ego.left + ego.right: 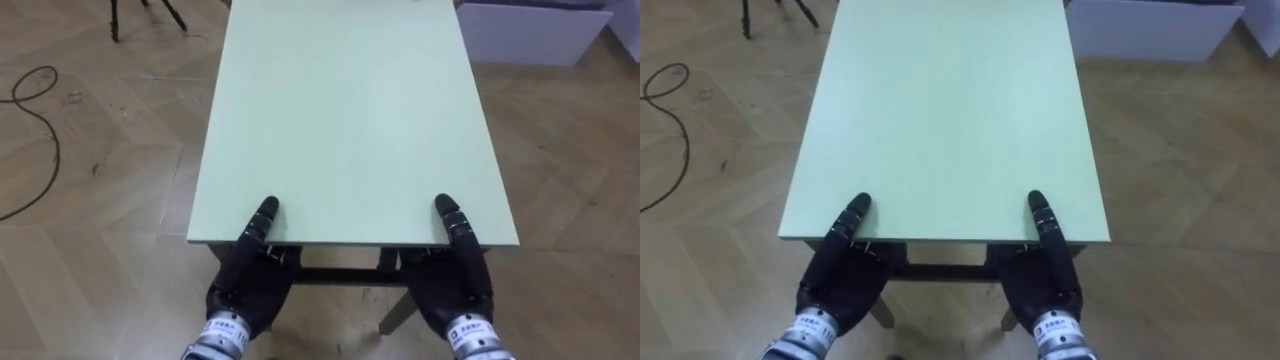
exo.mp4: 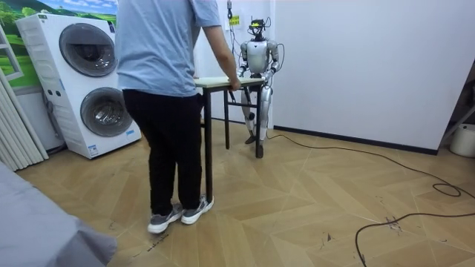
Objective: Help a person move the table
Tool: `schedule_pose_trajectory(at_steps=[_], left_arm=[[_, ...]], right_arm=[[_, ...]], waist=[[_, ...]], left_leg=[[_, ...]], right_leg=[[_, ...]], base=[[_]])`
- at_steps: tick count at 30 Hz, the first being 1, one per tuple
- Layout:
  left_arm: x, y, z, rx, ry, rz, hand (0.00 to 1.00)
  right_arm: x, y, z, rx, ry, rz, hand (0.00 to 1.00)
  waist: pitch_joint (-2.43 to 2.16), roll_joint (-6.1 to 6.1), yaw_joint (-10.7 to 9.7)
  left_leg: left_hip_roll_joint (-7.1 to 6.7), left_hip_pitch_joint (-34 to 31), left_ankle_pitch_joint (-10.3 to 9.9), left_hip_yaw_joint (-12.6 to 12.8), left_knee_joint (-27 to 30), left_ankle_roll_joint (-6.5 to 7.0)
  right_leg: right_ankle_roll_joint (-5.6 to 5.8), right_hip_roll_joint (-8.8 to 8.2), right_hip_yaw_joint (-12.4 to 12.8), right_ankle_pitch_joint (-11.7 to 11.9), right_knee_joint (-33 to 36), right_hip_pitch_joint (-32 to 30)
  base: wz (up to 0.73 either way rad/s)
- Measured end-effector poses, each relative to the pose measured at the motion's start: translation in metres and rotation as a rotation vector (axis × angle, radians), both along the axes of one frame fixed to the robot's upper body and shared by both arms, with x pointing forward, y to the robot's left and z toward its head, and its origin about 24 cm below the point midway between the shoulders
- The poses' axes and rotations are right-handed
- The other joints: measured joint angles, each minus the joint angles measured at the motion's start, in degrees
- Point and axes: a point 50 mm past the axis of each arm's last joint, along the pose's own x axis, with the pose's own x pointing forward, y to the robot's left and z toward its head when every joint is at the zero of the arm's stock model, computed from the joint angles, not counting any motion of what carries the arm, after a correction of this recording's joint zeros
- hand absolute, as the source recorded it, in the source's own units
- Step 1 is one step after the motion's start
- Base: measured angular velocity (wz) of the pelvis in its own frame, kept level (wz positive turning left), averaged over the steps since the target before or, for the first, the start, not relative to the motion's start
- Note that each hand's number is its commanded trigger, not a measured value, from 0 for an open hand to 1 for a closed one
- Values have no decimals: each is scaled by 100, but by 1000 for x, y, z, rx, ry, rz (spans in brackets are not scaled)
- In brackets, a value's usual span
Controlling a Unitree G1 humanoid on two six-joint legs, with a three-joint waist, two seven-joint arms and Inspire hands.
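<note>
A pale green table point(image 1: 350, 110) stretches away from me, its near edge just in front of me. My left hand point(image 1: 248, 280) grips that edge at the left, thumb on top and fingers hidden beneath. My right hand point(image 1: 455, 285) grips the same edge at the right in the same way. In the room view I stand at the far end of the table point(image 2: 215, 80), close to a white wall. A person point(image 2: 163, 59) in a blue shirt stands at the other end, with one hand point(image 2: 234, 83) on the tabletop's edge.
A white box point(image 1: 530, 30) sits on the floor beyond the table's far right corner. A dark cable point(image 1: 40, 120) loops over the wooden floor at my left, near tripod legs point(image 1: 115, 20). Two stacked washing machines point(image 2: 89, 81) stand at the room view's left.
</note>
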Motion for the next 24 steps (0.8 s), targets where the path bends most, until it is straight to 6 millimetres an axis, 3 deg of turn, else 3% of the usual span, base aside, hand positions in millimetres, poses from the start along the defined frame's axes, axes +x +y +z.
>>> schedule_pose_trajectory(at_steps=[1, 2, 3, 4, 5, 6, 7, 10, 11, 13, 14, 16, 17, 18, 21, 24], left_arm=[[1, 0, 1, 1, -4, -1, 100], [1, 1, 0, 0, -4, 4, 100], [-3, 2, -3, -2, 9, 17, 100], [-8, 1, -6, -21, 28, 33, 100], [-10, 2, -8, -29, 35, 38, 100], [-15, 3, -10, -40, 46, 46, 100], [-18, 3, -12, -45, 50, 52, 100], [-19, 3, -12, -49, 45, 52, 100], [-18, 2, -11, -49, 41, 46, 100], [-16, 2, -10, -49, 34, 43, 100], [-16, 3, -10, -48, 36, 44, 100], [-17, 2, -11, -51, 42, 45, 100], [-16, 0, -10, -53, 37, 39, 100], [-12, 0, -8, -51, 25, 31, 100], [-6, -1, -6, -40, 5, 22, 100], [0, -4, -4, -37, -2, 8, 100]], right_arm=[[0, 0, 0, 5, -3, -2, 100], [2, 0, 1, 9, -6, 1, 100], [2, 0, 0, -2, -1, 12, 100], [2, 0, -1, -19, 2, 27, 100], [1, 0, -1, -26, 4, 35, 100], [1, 1, -2, -30, 6, 46, 100], [1, 1, -2, -39, 8, 54, 100], [1, 0, -1, -52, 3, 61, 100], [1, -1, 0, -57, -2, 59, 100], [3, -1, 1, -55, -9, 57, 100], [3, -2, 0, -57, -5, 59, 100], [2, -2, 0, -53, 0, 59, 100], [2, -3, 1, -60, -6, 59, 100], [3, -4, 3, -61, -16, 49, 100], [4, -5, 4, -52, -21, 33, 100], [8, -8, 6, -62, -31, 26, 100]], waist=[[-5, 5, 0], [16, 9, 35], [19, 19, 161], [33, 87, 279], [33, 128, 293], [60, 211, 248], [74, 273, 168], [83, 366, -66], [82, 405, -193], [92, 437, -243], [102, 434, -310], [102, 421, -557], [102, 426, -714], [100, 429, -733], [95, 448, -709], [93, 506, -753]], left_leg=[[6, 1, 196, -90, -184, -285], [83, -27, 161, -169, 3, -381], [156, -72, -440, -163, 877, -94], [244, -92, -1094, -181, 1857, -81], [278, -99, -1345, -204, 2305, -105], [309, -97, -1710, -355, 3125, -131], [386, -57, -1959, -472, 3843, -129], [503, 324, -2147, -549, 4667, -201], [565, 684, -2184, -575, 4668, -261], [569, 1240, -2508, -656, 4156, -460], [463, 1411, -2740, -647, 3687, -484], [300, 1609, -2831, -677, 2993, -559], [211, 1706, -2866, -670, 2525, -548], [172, 1728, -2934, -654, 2207, -458], [158, 1716, -3077, -589, 1800, -354], [18, 1719, -3108, -569, 1481, -292]], right_leg=[[-38, 42, -33, 65, -10, -96], [-189, -17, -206, 145, -6, -203], [-241, -100, -387, 198, -5, -202], [-249, -158, -567, 250, 7, -184], [-258, -175, -672, 271, 24, -183], [-291, -171, -855, 293, 85, -192], [-309, -158, -1014, 290, 192, -261], [-384, -132, -1299, 265, 396, -453], [-397, -133, -1357, 258, 546, -580], [-404, -167, -1391, 254, 778, -793], [-381, -206, -1374, 281, 881, -851], [-360, -231, -971, 492, 752, -903], [-351, -234, -611, 669, 676, -1018], [-299, -222, -369, 780, 636, -1152], [-217, -215, -321, 950, 601, -1373], [-186, -337, -349, 1078, 632, -1573]], base=[[10], [-32], [-69], [-70], [-43], [-10], [3], [39], [39], [16], [25], [57], [58], [42], [12], [7]])
